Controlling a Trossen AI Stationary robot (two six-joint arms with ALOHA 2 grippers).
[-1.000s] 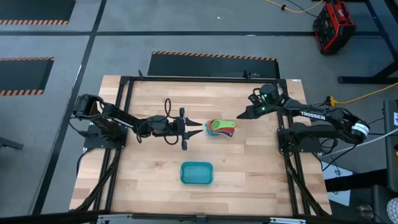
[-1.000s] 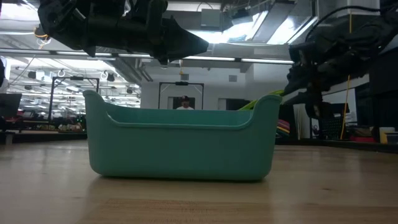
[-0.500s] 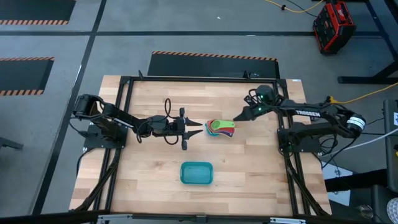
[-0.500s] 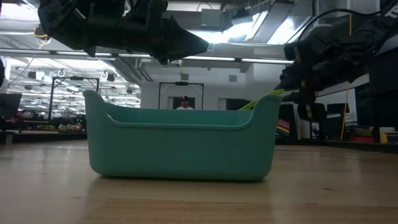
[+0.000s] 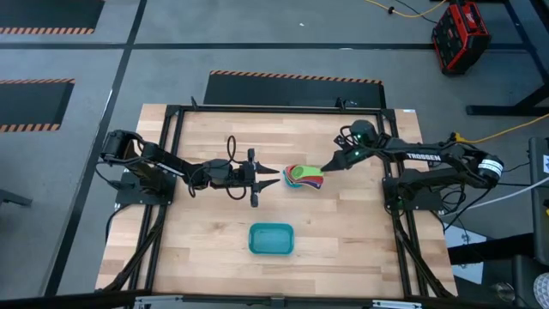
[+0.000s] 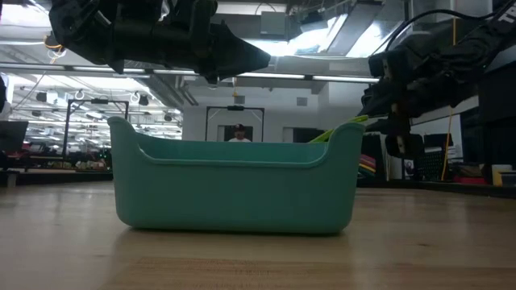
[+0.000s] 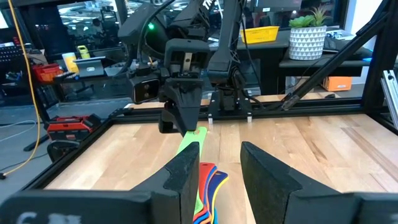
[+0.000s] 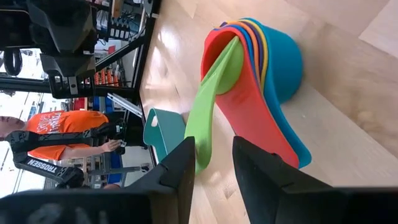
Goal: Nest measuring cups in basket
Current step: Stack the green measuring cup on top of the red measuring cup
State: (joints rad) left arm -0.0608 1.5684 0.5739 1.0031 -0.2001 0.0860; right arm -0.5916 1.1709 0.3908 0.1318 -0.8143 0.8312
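Looking from above, your measuring cups (image 5: 304,177) sit nested mid-table, well apart from the basket (image 5: 271,239). Right gripper (image 5: 328,165) is narrowly open around the green handle (image 8: 205,118), not clamped. Left gripper (image 5: 276,178) waits beside the stack, parted, empty.

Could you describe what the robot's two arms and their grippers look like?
Both arms are dark, nearly black, jointed links with black cables looped alongside. The right arm carries white TROSSEN lettering and a small green light near its wrist. The left gripper and right gripper each end in two dark, tapered, wedge-shaped fingers.
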